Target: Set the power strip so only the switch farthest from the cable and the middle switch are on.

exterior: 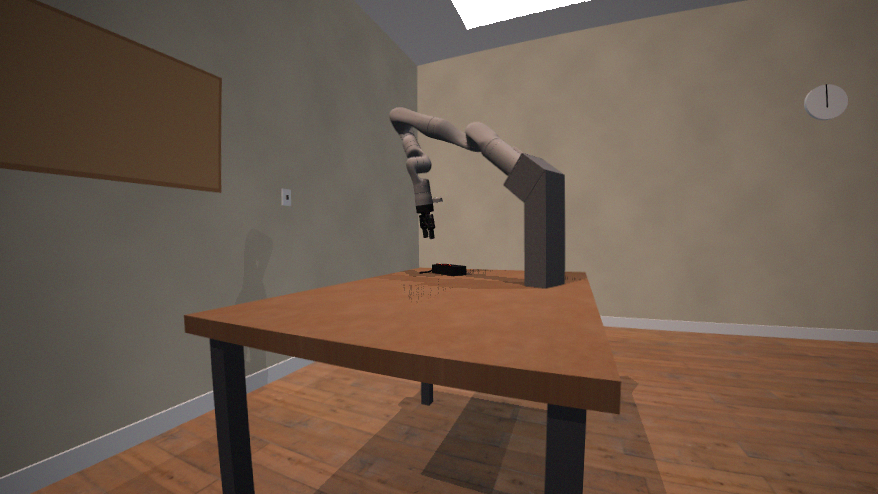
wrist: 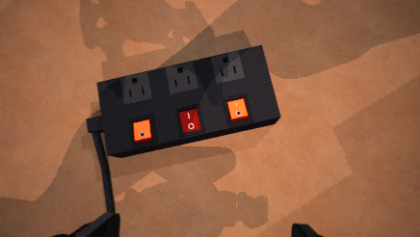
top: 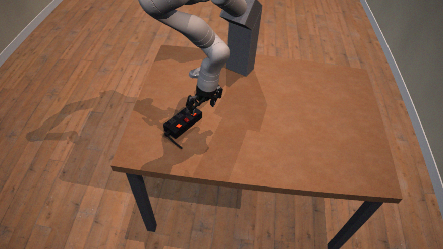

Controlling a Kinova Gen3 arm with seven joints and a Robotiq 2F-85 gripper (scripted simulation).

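A black power strip (wrist: 188,100) lies flat on the table, right way up, with three sockets and three rocker switches. Its cable (wrist: 103,169) leaves the left end in the wrist view. The switch nearest the cable (wrist: 142,130) glows bright orange. The middle switch (wrist: 190,120) is dark red. The switch farthest from the cable (wrist: 238,109) glows bright orange. My gripper (top: 203,103) is open and empty, hanging well above the strip (top: 182,121), near its far end; both also show in the exterior view, gripper (exterior: 427,229) over strip (exterior: 448,268). Only my fingertips show at the wrist view's bottom edge.
The arm's grey pedestal (top: 242,46) stands at the table's back edge, behind the strip. The table's left edge (top: 133,117) runs close to the strip's cable end.
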